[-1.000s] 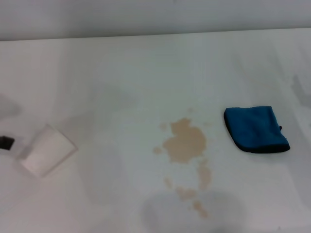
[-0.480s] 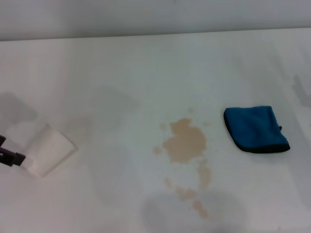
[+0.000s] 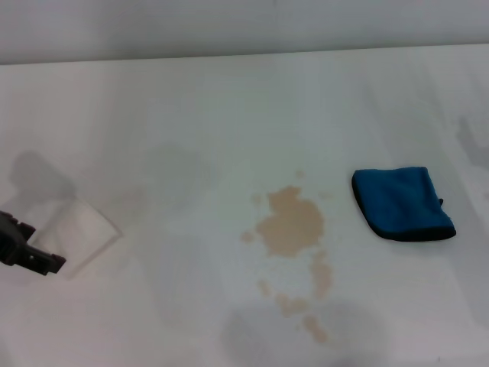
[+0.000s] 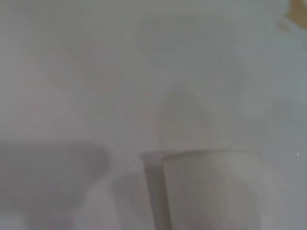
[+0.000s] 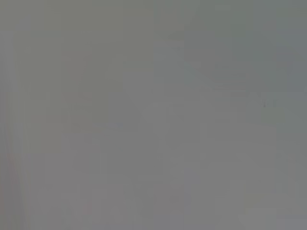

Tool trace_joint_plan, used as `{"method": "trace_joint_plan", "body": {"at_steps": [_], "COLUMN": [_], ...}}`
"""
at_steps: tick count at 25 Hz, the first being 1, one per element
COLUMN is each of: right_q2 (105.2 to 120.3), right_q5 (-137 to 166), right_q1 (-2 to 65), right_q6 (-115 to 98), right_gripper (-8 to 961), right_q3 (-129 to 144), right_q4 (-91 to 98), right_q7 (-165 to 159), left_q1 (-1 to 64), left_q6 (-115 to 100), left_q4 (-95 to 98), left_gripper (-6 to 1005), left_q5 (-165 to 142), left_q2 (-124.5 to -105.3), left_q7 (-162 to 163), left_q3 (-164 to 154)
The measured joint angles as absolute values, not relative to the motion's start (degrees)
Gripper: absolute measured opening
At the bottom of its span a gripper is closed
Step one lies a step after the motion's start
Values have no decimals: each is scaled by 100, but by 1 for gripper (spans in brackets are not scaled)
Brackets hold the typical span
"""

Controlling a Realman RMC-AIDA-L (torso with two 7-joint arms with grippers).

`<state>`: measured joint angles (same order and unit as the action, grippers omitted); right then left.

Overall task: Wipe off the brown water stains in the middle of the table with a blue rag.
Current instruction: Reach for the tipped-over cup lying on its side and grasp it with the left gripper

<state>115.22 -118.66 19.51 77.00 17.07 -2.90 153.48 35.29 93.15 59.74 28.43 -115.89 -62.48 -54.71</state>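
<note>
Blue rag (image 3: 402, 202) lies flat on table (image 3: 229, 99), just right of brown stains (image 3: 291, 226); left gripper (image 3: 30, 256) seen at white cup (image 3: 76, 233), fingers open

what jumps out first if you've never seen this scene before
The tan stains spread across the middle of the white table, with droplets trailing toward the near edge. Just right of them lies the blue rag, untouched. At the far left, the left gripper reaches in at a whitish cup lying on its side.
</note>
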Motion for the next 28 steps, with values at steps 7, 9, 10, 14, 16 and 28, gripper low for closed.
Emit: {"method": "trace_joint_plan", "body": {"at_steps": [7, 9, 10, 14, 16, 28], "right_q2": [11522, 11522, 11522, 11522, 11522, 11522], "right_q5": [-11865, -11865, -11865, -11865, -11863, -11856], "right_q1": [1951, 1951, 1951, 1951, 1951, 1914], "right_q6": [7714, 7724, 7729, 7735, 7734, 7755], "right_gripper": [871, 871, 871, 871, 871, 871], "right_q3": [1740, 1751, 1753, 1759, 1763, 1776], "right_q4": [-290, -290, -290, -263, -243, -155], "right_q7": [15339, 15334, 15333, 15332, 15331, 15192], "left_q1": [3476, 3470, 3467, 3419, 3394, 3391], "left_q6": [9107, 9021, 9002, 8808, 8672, 8174], "left_q4": [5929, 5874, 5869, 5846, 5791, 5525], "left_gripper": [879, 879, 879, 879, 880, 877], "left_q5": [2813, 2814, 2816, 2832, 2869, 3024], "left_q2": [-11675, -11723, -11737, -11829, -11844, -11866], "left_q7": [-6329, -6347, -6354, -6410, -6429, -6458], "left_q3": [-5475, -5477, -5475, -5480, -5518, -5705]}}
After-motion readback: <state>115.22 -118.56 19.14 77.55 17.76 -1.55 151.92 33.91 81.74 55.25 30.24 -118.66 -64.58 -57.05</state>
